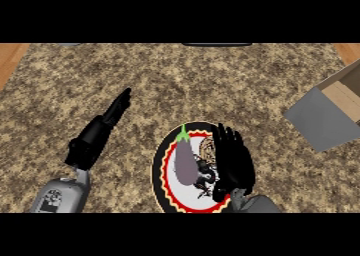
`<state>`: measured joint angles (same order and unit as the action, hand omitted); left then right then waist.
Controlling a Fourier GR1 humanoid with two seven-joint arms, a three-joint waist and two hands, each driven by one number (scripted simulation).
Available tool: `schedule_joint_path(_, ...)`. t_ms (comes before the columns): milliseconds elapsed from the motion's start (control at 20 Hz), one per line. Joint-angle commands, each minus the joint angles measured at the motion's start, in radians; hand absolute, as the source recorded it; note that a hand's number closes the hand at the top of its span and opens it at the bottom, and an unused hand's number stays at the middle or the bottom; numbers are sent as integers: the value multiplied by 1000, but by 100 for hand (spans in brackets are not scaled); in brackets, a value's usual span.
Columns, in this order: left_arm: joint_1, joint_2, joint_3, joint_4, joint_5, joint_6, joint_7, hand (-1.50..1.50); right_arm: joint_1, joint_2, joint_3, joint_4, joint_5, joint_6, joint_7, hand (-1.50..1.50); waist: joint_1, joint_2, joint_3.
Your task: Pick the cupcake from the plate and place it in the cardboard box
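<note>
Speckled brown stone makes up the counter (175,80) under me. Low in the middle of the frame sits the round plate with a black, yellow and red rim (161,165). My black right hand (231,160) hangs over the plate's right half, fingers stretched towards the top of the frame rather than curled, holding nothing that I can see. The small dark-and-brown cupcake (205,172) is on the plate, mostly hidden under that hand. Only a patch shows at the hand's left edge, and I cannot tell whether I touch it. Just beside it, to the left, lies a long purple aubergine with a green stalk (184,160). The open cardboard box with a grey flap (338,105) stands well apart, at the right edge of the frame. My black left hand (102,132) rests open at centre left.

The danger, as I judge it, is the crowding. Closing here, I could nudge the cupcake against the aubergine, tip it, or catch the aubergine instead. My own hand hides the cupcake, so I cannot check how my fingers sit on it. On the way to the box, its grey flap could catch my load.
</note>
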<state>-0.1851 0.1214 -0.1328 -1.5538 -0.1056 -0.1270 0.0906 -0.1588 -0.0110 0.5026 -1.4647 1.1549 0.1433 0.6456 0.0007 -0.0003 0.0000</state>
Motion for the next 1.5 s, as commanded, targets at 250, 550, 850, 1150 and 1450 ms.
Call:
schedule_joint_path(250, -77, 6, 59, 7, 20, -54, 65, 0, -83, 10, -59, 140, 27, -28, -17, -150, 1, 0, 0)
schedule_joint_path(550, -25, -27, 31, 17, -39, -16, 12, 0, -49, 4, -56, 221, 32, -90, -78, 150, 1, 1, 0)
schedule_joint_path(850, -34, -15, 70, 84, -23, -41, -75, 0, -71, -25, -56, 241, 91, -127, -122, 150, -1, 1, 0)
schedule_joint_path(1150, -31, -31, 50, 19, -25, -35, 8, 0, -4, -259, -50, 68, 9, -149, -433, 150, -16, -1, 1)
schedule_joint_path(1450, 5, -12, 67, -11, -20, -32, 14, 0, 112, -569, -44, -57, -129, -226, -891, 150, -50, -15, 6)
